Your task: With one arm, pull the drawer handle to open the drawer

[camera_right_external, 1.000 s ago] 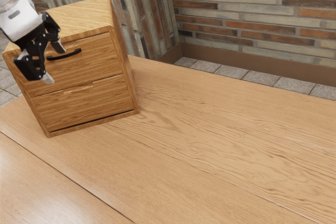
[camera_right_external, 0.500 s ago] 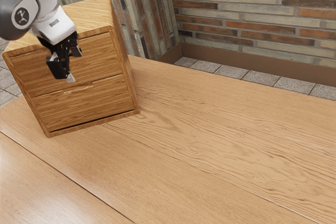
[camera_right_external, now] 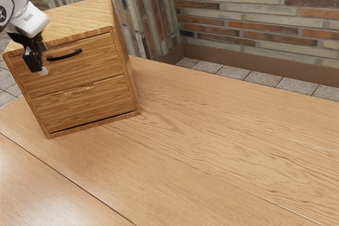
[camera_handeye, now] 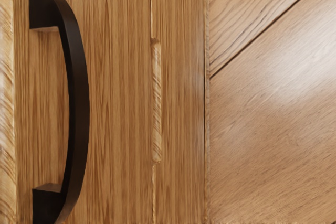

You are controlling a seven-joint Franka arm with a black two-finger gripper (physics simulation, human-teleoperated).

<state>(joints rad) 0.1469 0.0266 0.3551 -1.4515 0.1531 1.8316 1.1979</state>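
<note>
A wooden cabinet (camera_right_external: pixel 79 19) stands at the far left of the bench (camera_right_external: pixel 212 146), turned at an angle so that its two drawer fronts face the near side and slightly to the right. The top drawer (camera_right_external: pixel 92 67) carries a black curved handle (camera_right_external: pixel 64 55) lying crosswise along its upper part. The lower drawer (camera_right_external: pixel 85 104) sits beneath it. Both fronts look flush with the cabinet's frame, so the top drawer is shut.

The white arm (camera_right_external: pixel 24 19) comes in from the exterior view's upper left, with the black jaws hanging downward in front of the top drawer's left part. They sit just left of the handle's left end, beside it and not around it. Whether they touch the drawer front cannot be told. Whether the jaws are spread or pressed together cannot be told either.

In the wrist view the handle (camera_handeye: pixel 73 103) bows out from the drawer front (camera_handeye: pixel 121 77), its two feet set on the wood. Past the cabinet's edge lies the bench (camera_handeye: pixel 273 140).

A brick wall (camera_right_external: pixel 254 14) runs behind the bench on the far side.
</note>
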